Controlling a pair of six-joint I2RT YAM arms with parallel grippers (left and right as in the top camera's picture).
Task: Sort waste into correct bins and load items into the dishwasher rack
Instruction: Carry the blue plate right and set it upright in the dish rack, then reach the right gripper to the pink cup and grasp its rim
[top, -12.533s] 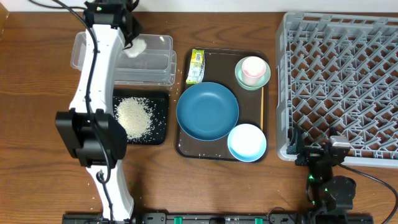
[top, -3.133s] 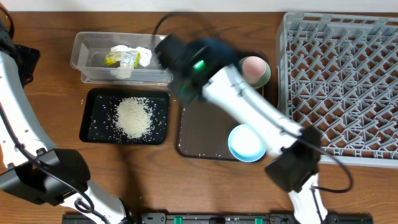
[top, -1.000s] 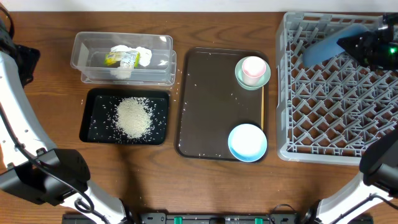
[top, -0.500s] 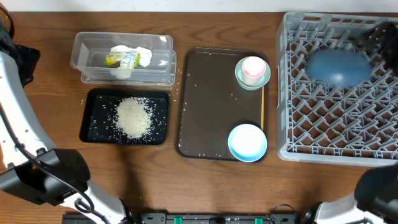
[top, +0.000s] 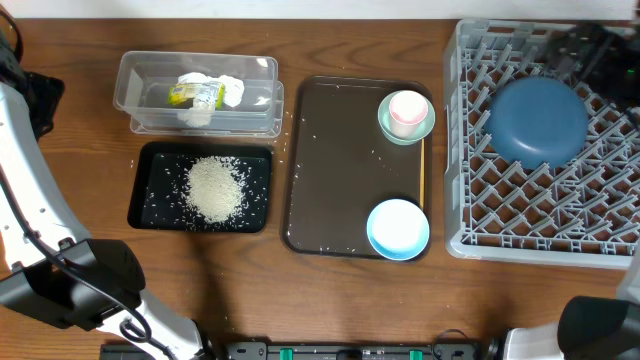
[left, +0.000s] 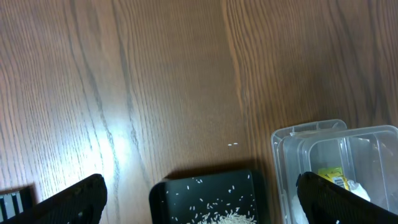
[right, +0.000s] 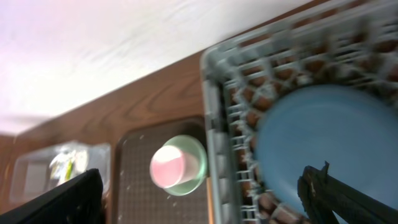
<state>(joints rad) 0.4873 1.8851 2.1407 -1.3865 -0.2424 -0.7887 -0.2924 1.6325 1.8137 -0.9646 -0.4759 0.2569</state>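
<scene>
Plate (top: 537, 120) now in rack (top: 530, 215), near far edge

Bright, even light, glare patch on table (left: 121, 146), right wrist view motion-blurred

Plate (top: 537, 120) atop rack (top: 520, 215), far pegs covered (near rows free), tray (top: 340, 170) middle open

The white-shelled left arm (top: 30, 190) with black joints rose along the left edge of the overhead view. The black two-finger left gripper (left: 199, 190) stood wide apart and empty, its fingers (left: 68, 199) at the lower corners. The black right gripper (right: 202, 180) was likewise spread wide, holding nothing.
</scene>
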